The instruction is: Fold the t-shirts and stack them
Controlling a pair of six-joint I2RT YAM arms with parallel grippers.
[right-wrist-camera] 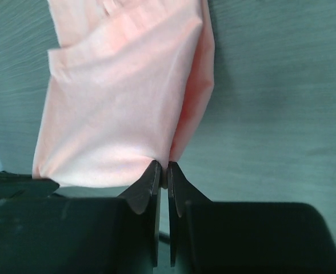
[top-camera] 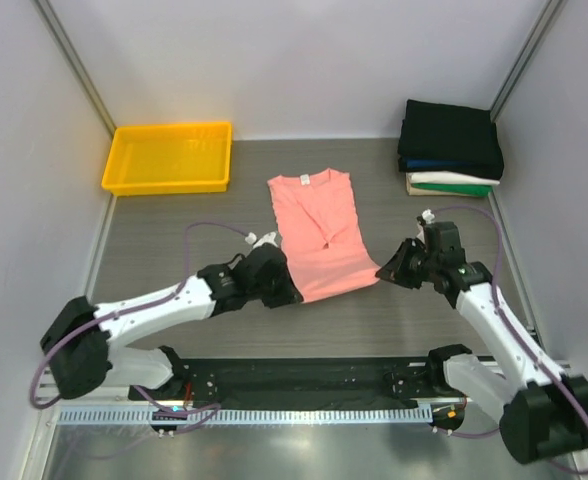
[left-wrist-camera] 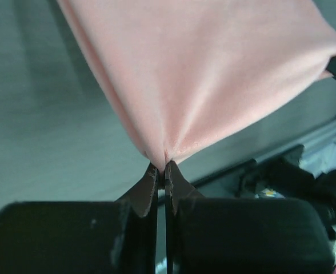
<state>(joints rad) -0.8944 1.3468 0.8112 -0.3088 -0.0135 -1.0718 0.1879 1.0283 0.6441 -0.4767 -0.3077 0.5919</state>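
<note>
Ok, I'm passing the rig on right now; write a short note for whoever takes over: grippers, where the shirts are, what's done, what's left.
Left gripper: shut on the pink t-shirt's near-left hem corner.
Right gripper: shut on its near-right hem corner.
Pink t-shirt: mid-table, collar at the far end, sides apparently folded in.
Folded stack: far right corner, black on top.
Done: lengthwise folds, both corners gripped.
Left: probably bring the hem up to the collar, then move it onto the stack.
</note>
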